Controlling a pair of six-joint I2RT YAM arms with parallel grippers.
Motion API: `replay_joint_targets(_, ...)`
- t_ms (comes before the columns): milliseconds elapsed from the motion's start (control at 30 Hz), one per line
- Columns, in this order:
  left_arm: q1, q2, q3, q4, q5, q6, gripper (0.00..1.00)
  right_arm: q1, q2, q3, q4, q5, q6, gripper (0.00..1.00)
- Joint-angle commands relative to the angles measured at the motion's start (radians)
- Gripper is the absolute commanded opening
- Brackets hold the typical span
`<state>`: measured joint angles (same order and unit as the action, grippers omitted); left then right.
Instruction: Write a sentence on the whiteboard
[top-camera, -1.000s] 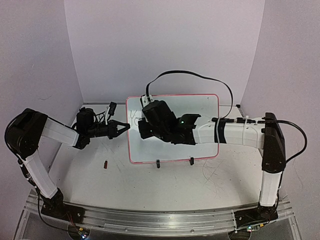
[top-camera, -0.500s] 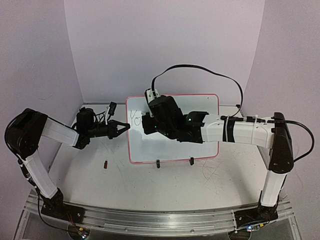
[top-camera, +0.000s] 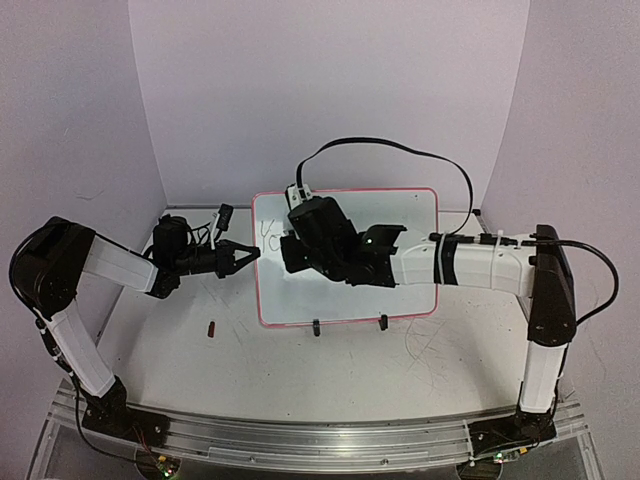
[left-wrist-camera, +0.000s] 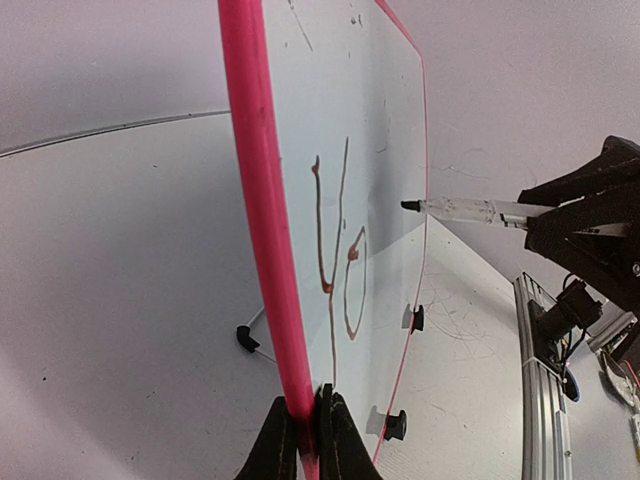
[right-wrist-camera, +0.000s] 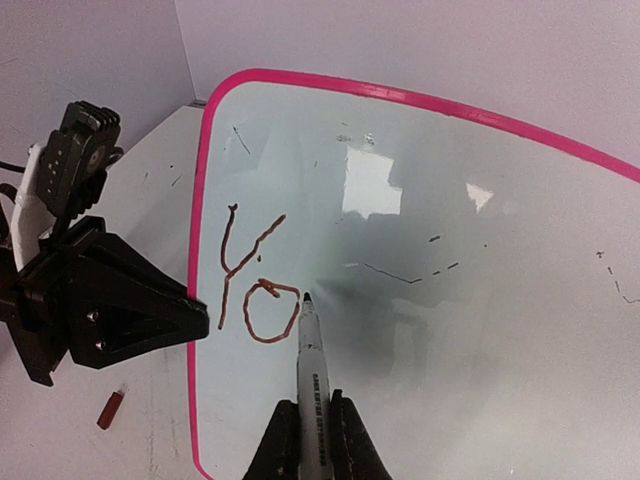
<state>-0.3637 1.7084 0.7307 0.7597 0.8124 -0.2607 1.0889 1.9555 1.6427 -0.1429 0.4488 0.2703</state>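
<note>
Beside the 2 letters (right-wrist-camera: 240, 262), R gripper (right-wrist-camera: 312, 425) pinching marker (right-wrist-camera: 310, 355) needs light even pressure while L gripper (left-wrist-camera: 312, 420) clamps whiteboard (left-wrist-camera: 385, 150).

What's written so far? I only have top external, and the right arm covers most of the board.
Observer: In the right wrist view, the sentence is only "Yo", near the left edge of the whiteboard.
Operator: Where's the pen tip?
Observer: The marker, gripped in the right claw, has its tip just right of the "o". I cannot tell whether it touches the board.
Operator: Is the left claw on the board?
Observer: Yes. In the left wrist view, the left claw is shut on the pink frame.
</note>
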Motion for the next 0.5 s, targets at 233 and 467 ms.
replay_joint_targets(233, -0.012, -0.02, 0.009, -0.004, -0.033, 0.069, 0.0, -0.004, 0.034, 0.065, -0.012, 0.023, 0.003, 0.0)
replay_joint_targets(467, -0.012, -0.019, 0.009, -0.005, -0.031, 0.069, 0.0, -0.004, 0.034, 0.062, -0.018, 0.035, 0.012, 0.0)
